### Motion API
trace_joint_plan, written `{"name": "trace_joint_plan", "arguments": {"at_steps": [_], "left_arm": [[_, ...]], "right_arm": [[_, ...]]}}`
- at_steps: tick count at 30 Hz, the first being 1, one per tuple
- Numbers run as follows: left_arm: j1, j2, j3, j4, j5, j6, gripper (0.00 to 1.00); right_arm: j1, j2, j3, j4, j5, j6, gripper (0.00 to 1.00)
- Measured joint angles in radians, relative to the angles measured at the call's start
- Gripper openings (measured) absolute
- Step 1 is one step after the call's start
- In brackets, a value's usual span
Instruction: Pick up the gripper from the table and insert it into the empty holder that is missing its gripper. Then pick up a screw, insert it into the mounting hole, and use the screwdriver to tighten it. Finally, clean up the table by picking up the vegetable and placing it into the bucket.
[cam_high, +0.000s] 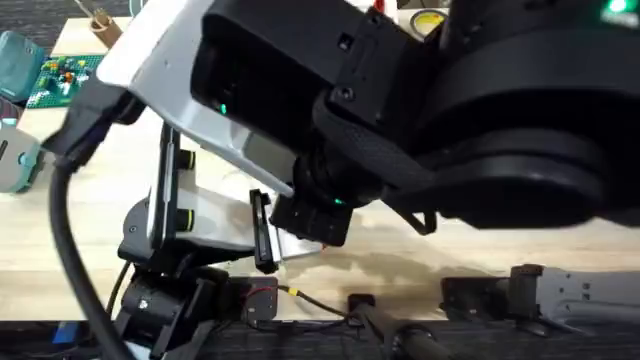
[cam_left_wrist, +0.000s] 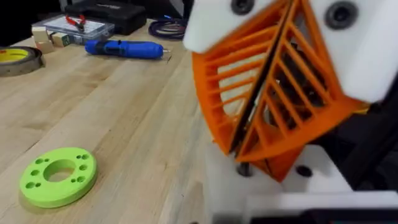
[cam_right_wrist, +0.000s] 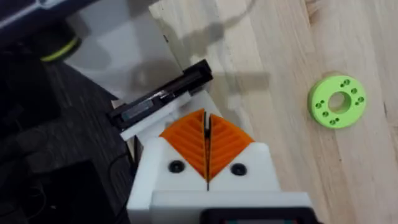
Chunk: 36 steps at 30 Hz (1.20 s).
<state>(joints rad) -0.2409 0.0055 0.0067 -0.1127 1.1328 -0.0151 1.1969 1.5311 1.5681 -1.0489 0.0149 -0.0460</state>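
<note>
Left wrist view — left gripper (cam_left_wrist: 273, 93) jaws clenched, nothing between; screwdriver (cam_left_wrist: 124, 48) lies on the desk (cam_left_wrist: 124, 124) well beyond them, green disc (cam_left_wrist: 59, 175) nearer. Right gripper (cam_right_wrist: 206, 140) jaws clenched on a small screw, beside the left arm — likely risk: arms collide when moving.

overhead looks down past a dark arm risen close beneath it; both wrist views sit near the bench (cam_left_wrist: 124, 124) — sharing the lime-green disc (cam_left_wrist: 59, 176).
</note>
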Motion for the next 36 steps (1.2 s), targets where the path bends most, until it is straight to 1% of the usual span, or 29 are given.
{"name": "trace_joint_plan", "arguments": {"at_steps": [7,16,36], "left_arm": [[0.000,0.000,0.000,0.000,0.000,0.000,0.004],[0.000,0.000,0.000,0.000,0.000,0.000,0.004],[0.000,0.000,0.000,0.000,0.000,0.000,0.004]], "right_arm": [[0.003,0.000,0.000,0.000,0.019,0.000,0.006],[0.014,0.000,0.000,0.000,-0.005,0.000,0.006],[0.014,0.007,-0.028,0.031,-0.012,0.000,0.006]]}}
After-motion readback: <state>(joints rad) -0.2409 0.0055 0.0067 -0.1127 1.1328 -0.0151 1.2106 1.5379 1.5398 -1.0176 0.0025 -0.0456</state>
